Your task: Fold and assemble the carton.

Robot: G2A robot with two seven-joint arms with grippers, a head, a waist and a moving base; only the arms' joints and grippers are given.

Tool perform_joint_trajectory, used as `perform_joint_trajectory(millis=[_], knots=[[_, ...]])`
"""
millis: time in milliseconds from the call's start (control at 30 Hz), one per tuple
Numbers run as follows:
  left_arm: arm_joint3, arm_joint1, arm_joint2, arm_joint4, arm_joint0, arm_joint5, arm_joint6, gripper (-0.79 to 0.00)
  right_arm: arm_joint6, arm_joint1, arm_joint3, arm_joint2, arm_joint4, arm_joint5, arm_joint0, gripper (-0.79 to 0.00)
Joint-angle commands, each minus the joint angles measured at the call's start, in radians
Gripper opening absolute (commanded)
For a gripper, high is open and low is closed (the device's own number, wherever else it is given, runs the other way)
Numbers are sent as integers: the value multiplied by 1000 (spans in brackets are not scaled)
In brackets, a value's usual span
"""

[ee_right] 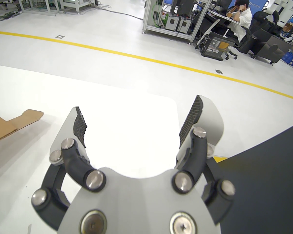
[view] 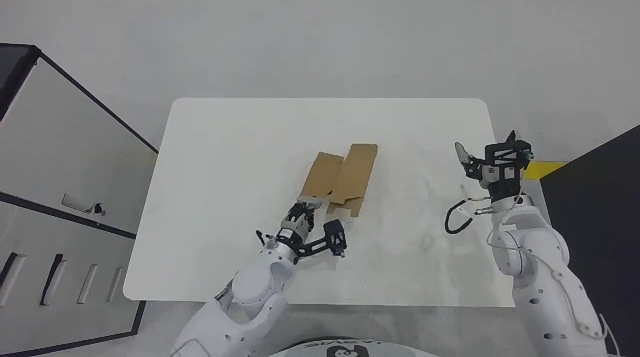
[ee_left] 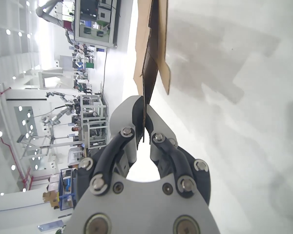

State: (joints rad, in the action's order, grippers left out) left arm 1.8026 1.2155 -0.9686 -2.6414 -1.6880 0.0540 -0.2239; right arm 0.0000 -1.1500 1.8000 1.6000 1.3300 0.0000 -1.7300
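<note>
The carton lies near the middle of the table, a little toward its far edge. Its near end is pinched between the narrow-set fingers of the left gripper, and the layers gape slightly beyond the pinch. The right gripper hangs spread wide and holding nothing over the table's right edge, well apart from the carton. The grip looks thin. With nothing bracing the far end, a pull could slide the board free or crease it off its score lines.
</note>
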Motion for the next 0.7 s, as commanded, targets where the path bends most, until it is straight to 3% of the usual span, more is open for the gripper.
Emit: perform_joint_trajectory(millis=[0, 233, 433, 533, 667], knots=[[42, -11, -26, -38, -18, 20, 47, -785, 0, 0, 0, 0, 0, 0, 0, 0], [173, -41, -104, -143, -74, 71, 162, -785, 0, 0, 0, 0, 0, 0, 0, 0], [180, -41, -108, -140, -77, 71, 152, -785, 2, 0, 1, 0, 0, -12, 3, 0], [169, -43, -106, -168, -68, 69, 177, -785, 38, 7, 6, 19, -23, -142, 9, 0], [156, -55, -133, -227, -57, 72, 275, -785, 158, 24, 5, 79, -152, -411, 16, 0]])
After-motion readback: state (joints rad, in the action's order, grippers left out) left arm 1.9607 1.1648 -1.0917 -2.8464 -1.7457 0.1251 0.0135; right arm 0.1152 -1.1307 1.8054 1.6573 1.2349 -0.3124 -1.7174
